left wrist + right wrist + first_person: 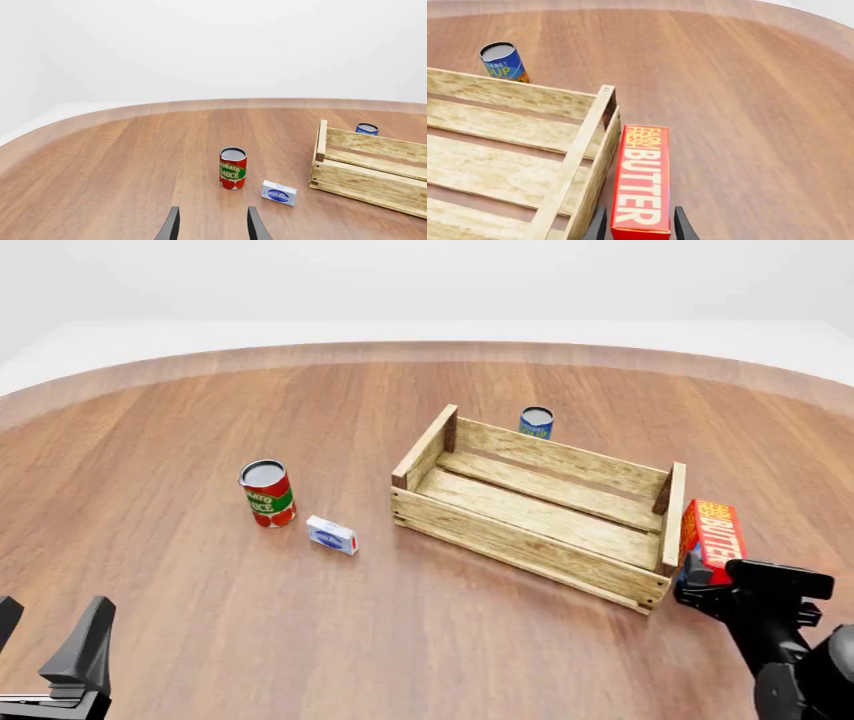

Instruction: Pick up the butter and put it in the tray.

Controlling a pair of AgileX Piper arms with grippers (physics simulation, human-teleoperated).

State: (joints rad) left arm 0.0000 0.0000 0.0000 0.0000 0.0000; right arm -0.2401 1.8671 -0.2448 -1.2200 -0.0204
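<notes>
Butter (711,531) just right of tray (534,525); tomato can (268,493) and small box (331,535) to its left

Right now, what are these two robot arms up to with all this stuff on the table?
The right claw sits around the butter, which stands just outside the tray, by its right end. Whether it grips yet is unclear. The tray holds nothing. The left claw waits open, away from the tomato sauce can.

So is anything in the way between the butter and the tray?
Only the tray's own end wall. The butter stands just outside it, between the right gripper's fingers, so it would probably need lifting over the slats. No other object sits between them.
</notes>
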